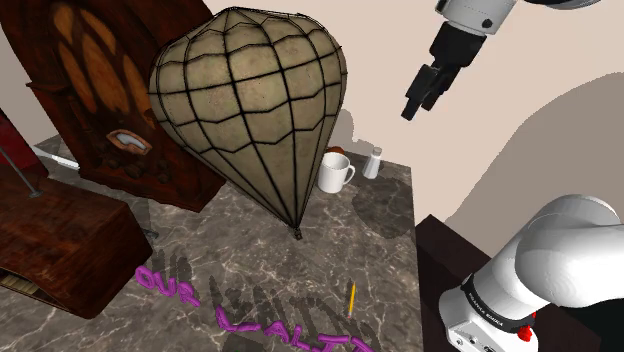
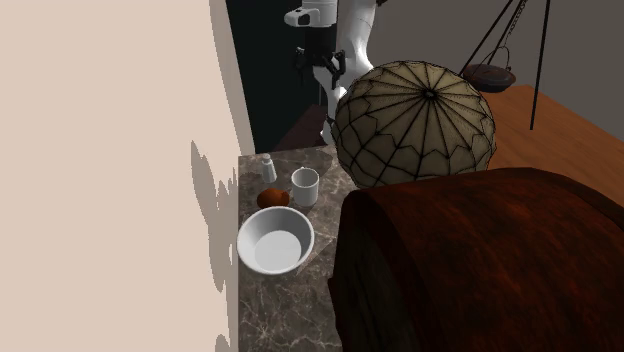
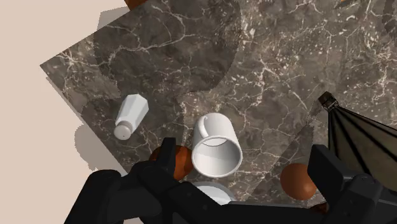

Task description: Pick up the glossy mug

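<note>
Black two-fingered hand [image 1: 413, 106] hangs released high above the glossy white mug [image 1: 335, 172] on the dark marble table [image 1: 385, 225]; approach step, seemingly: next, descend and straddle its rim.

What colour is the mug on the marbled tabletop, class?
White all over, with no pattern. The mug shows best in the wrist view.

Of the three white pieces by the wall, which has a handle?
The mug: upright, open-topped, with a loop handle on its side. The shaker is small and tapered; the bowl is wide, low and handleless.
</note>
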You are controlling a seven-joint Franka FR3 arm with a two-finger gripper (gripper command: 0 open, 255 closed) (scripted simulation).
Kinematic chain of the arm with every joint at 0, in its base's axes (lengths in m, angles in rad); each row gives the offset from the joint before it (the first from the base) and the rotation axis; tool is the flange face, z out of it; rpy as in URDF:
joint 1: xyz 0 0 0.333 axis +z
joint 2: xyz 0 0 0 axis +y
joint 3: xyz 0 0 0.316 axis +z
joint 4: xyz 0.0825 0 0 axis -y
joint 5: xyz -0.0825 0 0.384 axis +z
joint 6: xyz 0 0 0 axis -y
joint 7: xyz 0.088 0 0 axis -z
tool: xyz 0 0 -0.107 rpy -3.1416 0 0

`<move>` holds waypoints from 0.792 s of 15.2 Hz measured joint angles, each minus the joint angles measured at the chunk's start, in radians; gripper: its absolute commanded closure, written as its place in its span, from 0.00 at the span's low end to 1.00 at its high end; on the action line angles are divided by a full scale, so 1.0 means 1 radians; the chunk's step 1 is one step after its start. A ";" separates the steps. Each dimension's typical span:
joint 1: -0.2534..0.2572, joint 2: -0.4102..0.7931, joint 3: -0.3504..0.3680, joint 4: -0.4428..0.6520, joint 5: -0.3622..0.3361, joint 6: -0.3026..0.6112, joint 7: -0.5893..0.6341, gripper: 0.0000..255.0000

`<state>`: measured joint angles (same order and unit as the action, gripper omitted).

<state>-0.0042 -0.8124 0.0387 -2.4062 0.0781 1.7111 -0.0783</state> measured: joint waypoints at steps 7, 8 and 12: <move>0.009 0.129 0.049 -0.048 -0.001 0.163 0.021 0.00; 0.010 0.161 0.061 -0.049 -0.002 0.195 0.029 0.00; 0.010 0.290 0.098 -0.050 -0.016 0.313 0.050 0.00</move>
<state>0.0057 -0.5225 0.1369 -2.4566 0.0626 2.0246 -0.0279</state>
